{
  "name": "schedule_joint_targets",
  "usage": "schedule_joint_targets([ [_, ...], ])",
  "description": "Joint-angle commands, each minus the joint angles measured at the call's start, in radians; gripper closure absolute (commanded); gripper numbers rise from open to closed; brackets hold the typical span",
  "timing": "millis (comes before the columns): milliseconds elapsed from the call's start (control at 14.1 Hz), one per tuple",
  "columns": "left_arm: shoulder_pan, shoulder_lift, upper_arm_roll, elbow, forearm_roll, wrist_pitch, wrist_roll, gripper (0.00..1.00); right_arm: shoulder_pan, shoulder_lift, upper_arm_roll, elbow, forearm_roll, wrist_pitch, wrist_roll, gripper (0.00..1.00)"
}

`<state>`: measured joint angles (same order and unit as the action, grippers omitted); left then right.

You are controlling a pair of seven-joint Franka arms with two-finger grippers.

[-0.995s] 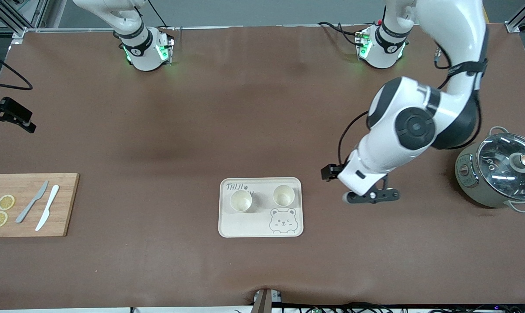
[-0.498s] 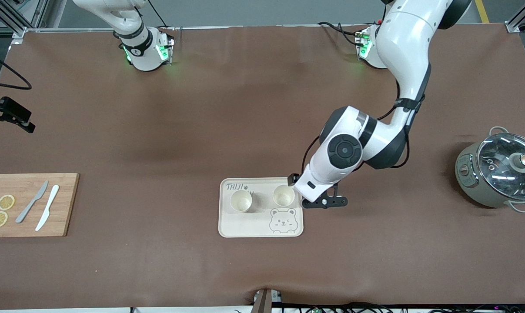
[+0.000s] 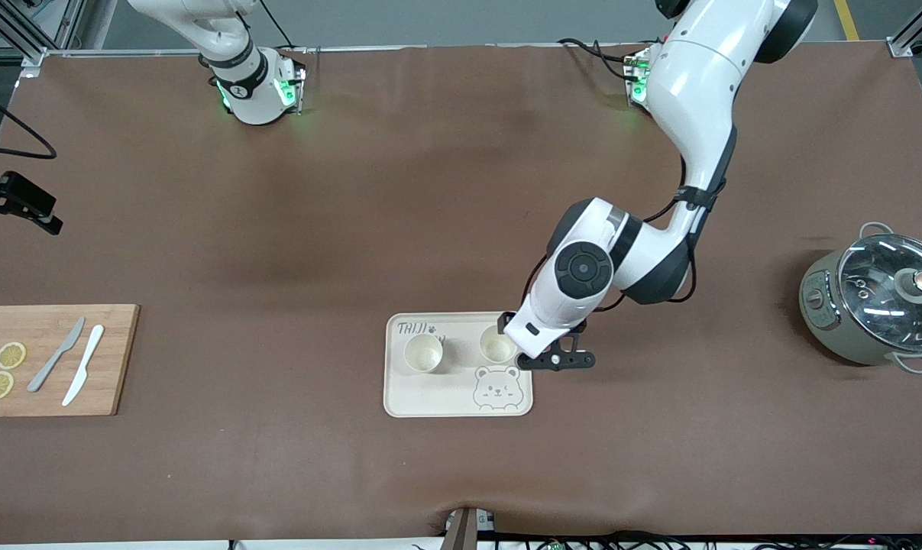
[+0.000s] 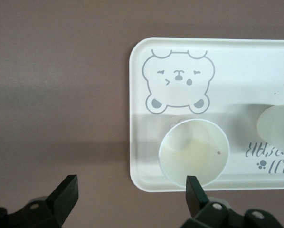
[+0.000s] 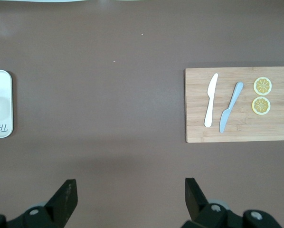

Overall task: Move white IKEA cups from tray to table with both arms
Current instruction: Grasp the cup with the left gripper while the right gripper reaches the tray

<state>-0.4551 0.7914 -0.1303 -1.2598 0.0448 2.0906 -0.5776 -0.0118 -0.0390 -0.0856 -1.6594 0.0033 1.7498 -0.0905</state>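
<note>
Two white cups stand upright and empty on the cream bear tray [image 3: 445,389]: one [image 3: 423,353] toward the right arm's end, one [image 3: 497,345] toward the left arm's end. My left gripper [image 3: 556,359] is open and empty, low over the tray's edge beside the second cup. In the left wrist view that cup [image 4: 194,152] lies close to one of the fingertips [image 4: 195,189], and my left gripper [image 4: 131,199] is centred over the tray's edge. My right gripper [image 5: 130,197] is open and empty, waiting high over the table.
A wooden cutting board [image 3: 52,359] with two knives and two lemon slices lies at the right arm's end; it also shows in the right wrist view [image 5: 237,104]. A pot with a glass lid [image 3: 881,305] stands at the left arm's end. The black thing at the table's edge in the front view is my right gripper.
My left arm has swung from near the pot toward the tray, and its open gripper has come down beside the cup at the tray's edge. The cups and the right arm have not moved.
</note>
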Motion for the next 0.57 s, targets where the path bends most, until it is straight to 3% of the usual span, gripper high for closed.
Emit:
schedule_joint_targets([
  [0,-0.013,0.035,0.008,0.025,0.024,0.052,-0.031,0.00,-0.010,0.031,0.007,0.032,0.017,-0.007,-0.003,0.00],
  [355,-0.016,0.091,0.008,0.025,0.055,0.153,-0.035,0.00,0.004,0.080,0.012,0.067,0.020,-0.007,-0.005,0.00],
  [498,-0.016,0.107,0.008,0.025,0.063,0.199,-0.035,0.00,0.009,0.103,0.012,0.072,0.078,-0.007,0.003,0.00],
])
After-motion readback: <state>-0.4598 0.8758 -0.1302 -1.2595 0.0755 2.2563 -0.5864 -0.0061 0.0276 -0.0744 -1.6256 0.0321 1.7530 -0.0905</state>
